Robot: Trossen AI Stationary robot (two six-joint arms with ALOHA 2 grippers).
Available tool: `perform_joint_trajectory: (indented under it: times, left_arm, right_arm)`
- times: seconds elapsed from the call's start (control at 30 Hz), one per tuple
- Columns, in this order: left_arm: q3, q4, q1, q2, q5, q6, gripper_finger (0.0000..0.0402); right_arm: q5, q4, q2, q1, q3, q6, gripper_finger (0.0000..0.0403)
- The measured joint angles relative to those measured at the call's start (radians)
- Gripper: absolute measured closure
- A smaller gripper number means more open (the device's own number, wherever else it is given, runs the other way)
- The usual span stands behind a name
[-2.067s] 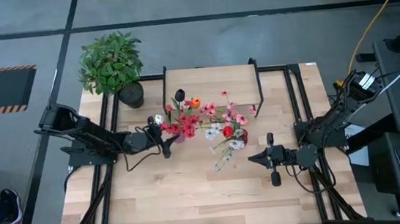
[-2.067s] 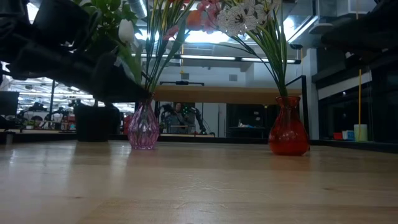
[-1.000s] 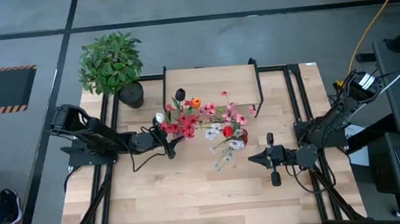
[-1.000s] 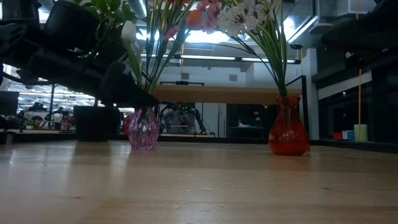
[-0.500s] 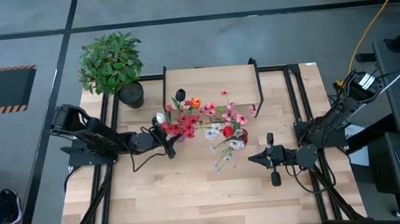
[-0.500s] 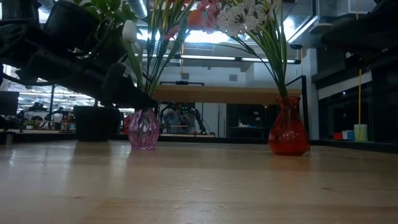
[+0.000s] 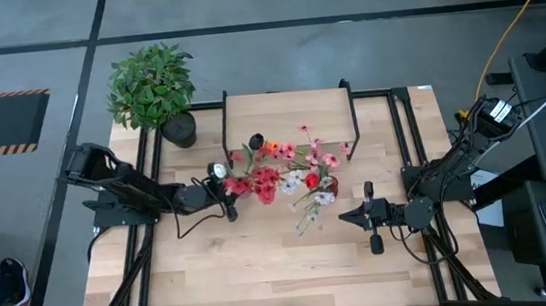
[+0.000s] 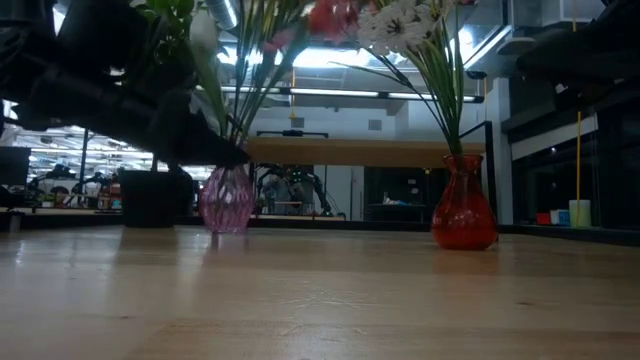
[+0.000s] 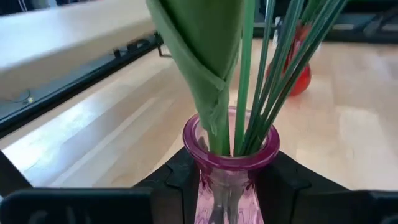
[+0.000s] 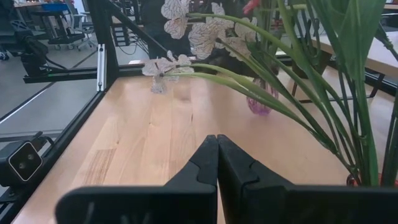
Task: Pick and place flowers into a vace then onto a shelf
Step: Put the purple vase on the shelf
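Note:
A pink glass vase (image 8: 226, 198) holds a bunch of green-stemmed flowers (image 7: 260, 174) with red, pink and orange blooms. My left gripper (image 7: 226, 200) is shut on the vase at the table's left middle. A red vase (image 8: 463, 212) with white and pink flowers (image 7: 306, 185) stands on its base to the right of the pink vase. The shelf (image 7: 289, 106), a light wood top on black legs, stands at the far middle. My right gripper (image 7: 344, 216) rests shut to the right of and nearer than the red vase. My left gripper pinches the pink vase's narrow neck (image 9: 229, 180), just under the flared rim, between its two fingers (image 9: 177, 183). The fingers come level from the table's left. The vase tilts a little with its top toward the right. Its base looks just clear of the table.
A bushy potted plant (image 7: 151, 84) stands at the far left corner, behind my left arm. Black frame rails (image 7: 153, 154) run along the table's left and right sides. The near half of the table (image 7: 285, 272) is bare wood.
My left gripper has shut on the pink vase's neck. The vase has come up slightly off the table and tipped, so its blooms have swung toward the right and near side. The red vase has stayed where it was.

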Motion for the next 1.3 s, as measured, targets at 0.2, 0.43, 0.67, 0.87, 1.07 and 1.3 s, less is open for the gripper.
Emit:
perform_joint_trajectory:
  times: [0.2,0.43,0.67,0.87,1.07,1.3]
  left_arm:
    - [0.0,-0.006,0.002,-0.086,-0.034,0.034,0.0289]
    - [0.0,-0.134,0.002,-0.242,-0.073,0.06,0.0289]
    - [0.0,-0.168,0.002,-0.387,-0.078,0.06,0.0289]
    - [0.014,-0.181,0.013,-0.458,-0.078,0.057,0.0289]
    - [0.182,-0.416,0.08,-0.449,-0.069,0.053,0.0289]
    - [0.37,-0.555,0.197,-0.363,-0.016,0.029,0.0289]
  right_arm:
    - [0.0,0.0,0.0,0.0,0.0,0.0,0.0402]
    - [0.0,0.0,0.0,0.0,0.0,0.0,0.0402]
    - [0.0,-0.008,0.0,0.0,0.0,0.0,0.0402]
    - [0.0,-0.008,0.0,0.0,0.0,0.0,0.0402]
    - [0.0,-0.007,0.0,0.0,0.0,0.001,0.0402]
    - [0.0,-0.007,0.0,0.0,0.0,0.003,0.0402]
